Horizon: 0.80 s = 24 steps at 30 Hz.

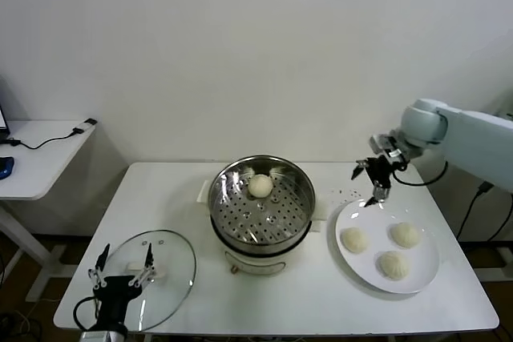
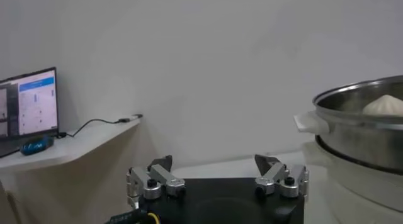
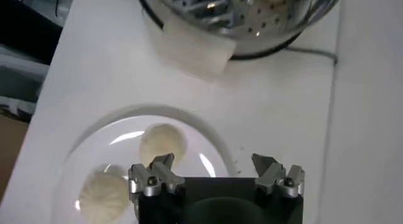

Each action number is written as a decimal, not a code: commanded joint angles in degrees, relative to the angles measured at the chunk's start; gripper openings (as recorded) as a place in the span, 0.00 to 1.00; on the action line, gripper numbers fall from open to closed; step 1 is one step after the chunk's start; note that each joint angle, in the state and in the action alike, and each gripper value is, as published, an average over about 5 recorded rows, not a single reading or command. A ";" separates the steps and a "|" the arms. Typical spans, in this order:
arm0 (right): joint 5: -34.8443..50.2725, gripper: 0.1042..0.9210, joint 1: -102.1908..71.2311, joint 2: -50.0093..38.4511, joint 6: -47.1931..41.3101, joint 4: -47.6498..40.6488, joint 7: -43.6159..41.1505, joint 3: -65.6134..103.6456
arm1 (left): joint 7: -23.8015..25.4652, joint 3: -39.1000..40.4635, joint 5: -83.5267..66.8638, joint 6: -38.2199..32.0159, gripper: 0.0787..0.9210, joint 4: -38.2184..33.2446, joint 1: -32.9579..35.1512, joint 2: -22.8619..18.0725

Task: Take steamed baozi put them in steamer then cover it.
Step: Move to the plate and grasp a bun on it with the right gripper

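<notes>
1. White wall backs the whole scene, with a white table [image 1: 184,198] in front of it and a side desk [image 1: 40,158] off to the robot's left holding a laptop [image 2: 28,109].
2. Steamer [image 1: 262,234] stands at the table's middle, uncovered, its perforated tray showing.
3. Plate [image 1: 425,274] lies on the table to the steamer's right, well apart from the left arm.
4. Cover [image 1: 172,258] lies flat on the table at the near left, handle up, away from the steamer.
5. Right arm reaches in from the right; the right gripper [image 1: 373,175] hangs above the plate's far rim, between plate and steamer, claw released and holding nothing. Its wrist view shows the fingers [image 3: 157,175] spread over the plate.
6. Left gripper [image 1: 122,268] sits raised at the near left edge, well above the cover, claw released and empty, pointing toward the wall.
7. One baozi [image 1: 260,186] rests on the steamer tray, toward the back.
8. Three baozi lie on the plate: one on the left [image 1: 353,239], one at the back right [image 1: 405,235], one at the front [image 1: 393,264].
</notes>
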 commanded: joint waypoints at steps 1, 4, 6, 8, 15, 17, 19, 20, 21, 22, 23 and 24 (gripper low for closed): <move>-5.46 0.88 -13.78 -1.52 -4.44 -1.59 0.85 5.94 | 0.00 -0.40 -0.31 -0.11 0.88 0.21 0.36 0.17; -6.40 0.88 -16.26 -0.44 -4.51 -2.22 1.23 7.48 | -0.03 -0.69 -0.50 -0.16 0.88 0.40 0.55 0.22; -6.71 0.88 -17.61 0.28 -4.56 -2.67 1.53 8.55 | -0.07 -0.80 -0.54 -0.24 0.88 0.59 0.72 0.23; -6.83 0.88 -18.48 0.92 -4.57 -3.00 1.80 9.24 | -0.10 -0.84 -0.54 -0.32 0.88 0.75 0.91 0.21; -6.75 0.88 -20.79 3.20 -4.51 -4.58 3.03 11.75 | -0.15 -0.90 -0.54 -0.46 0.88 1.11 1.08 0.12; -6.70 0.88 -21.05 3.64 -4.48 -4.93 3.09 12.08 | -0.15 -0.92 -0.53 -0.47 0.88 1.16 1.10 0.10; -6.65 0.88 -21.12 3.89 -4.44 -5.13 3.02 12.11 | -0.16 -0.94 -0.53 -0.50 0.88 1.22 1.14 0.08; -6.64 0.88 -21.18 4.02 -4.41 -5.25 2.98 12.18 | -0.17 -0.95 -0.53 -0.52 0.88 1.26 1.16 0.07; -6.65 0.88 -21.25 4.13 -4.37 -5.39 2.97 12.25 | -0.17 -0.95 -0.53 -0.53 0.88 1.30 1.18 0.06; -6.70 0.88 -21.32 4.24 -4.34 -5.55 2.97 12.35 | -0.17 -0.95 -0.53 -0.55 0.88 1.35 1.19 0.07; -6.76 0.88 -21.37 4.36 -4.29 -5.72 2.96 12.43 | -0.17 -0.95 -0.52 -0.57 0.88 1.39 1.20 0.07; -6.81 0.87 -21.39 4.46 -4.25 -5.90 2.95 12.52 | -0.17 -0.95 -0.52 -0.58 0.88 1.42 1.20 0.08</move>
